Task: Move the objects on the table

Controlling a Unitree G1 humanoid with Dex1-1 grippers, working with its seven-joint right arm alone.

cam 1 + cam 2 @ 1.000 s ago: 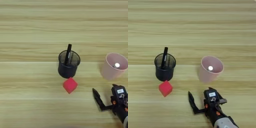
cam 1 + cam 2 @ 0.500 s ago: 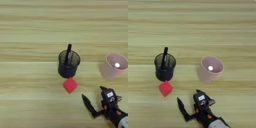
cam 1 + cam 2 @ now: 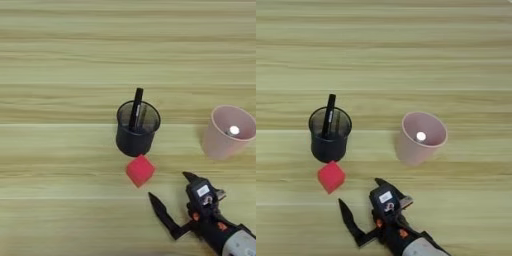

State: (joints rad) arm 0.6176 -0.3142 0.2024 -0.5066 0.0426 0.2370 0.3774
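Note:
A small red cube lies on the wooden table, just in front of a black mesh pen cup that holds a black pen. The same cube and pen cup show in the right eye view. My right gripper comes in from the bottom right, open, its two black fingers spread wide. It sits a short way right of and nearer than the cube, not touching it. Nothing is between its fingers.
A pink cup stands at the right of the pen cup, with a small white thing inside it. My silver forearm leaves the picture at the bottom.
My gripper has moved left across the table's near side, toward the red cube, fingers staying open. The cube, pen cup and pink cup have not moved.

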